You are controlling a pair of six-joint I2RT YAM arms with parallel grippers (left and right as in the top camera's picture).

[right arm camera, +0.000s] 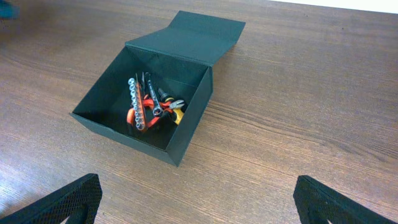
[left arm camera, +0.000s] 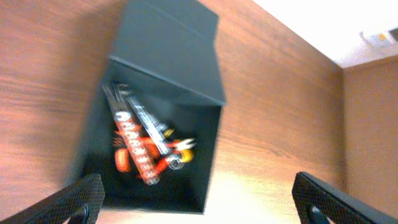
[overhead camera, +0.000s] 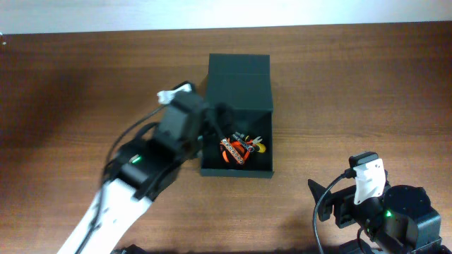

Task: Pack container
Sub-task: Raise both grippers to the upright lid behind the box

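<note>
The dark green container (overhead camera: 236, 173) sits open at the table's middle, its flap lid (overhead camera: 240, 77) folded back on the far side. Inside lie several hand tools (overhead camera: 236, 149): an orange socket rail, black drivers and yellow-handled pliers. My left gripper (overhead camera: 220, 116) hovers over the container's left rim, open and empty. In the left wrist view the gripper (left arm camera: 199, 198) frames the container (left arm camera: 210, 149) and tools (left arm camera: 143, 143) from above. My right gripper (overhead camera: 328, 201) is open and empty at the front right, apart from the container. It (right arm camera: 196, 196) faces the container (right arm camera: 124, 134) and tools (right arm camera: 149, 106).
The wooden table (overhead camera: 353, 85) runs around the container on all sides. A white wall edge lies beyond the table's far side. A small teal object (right arm camera: 5, 9) shows at the far left corner of the right wrist view.
</note>
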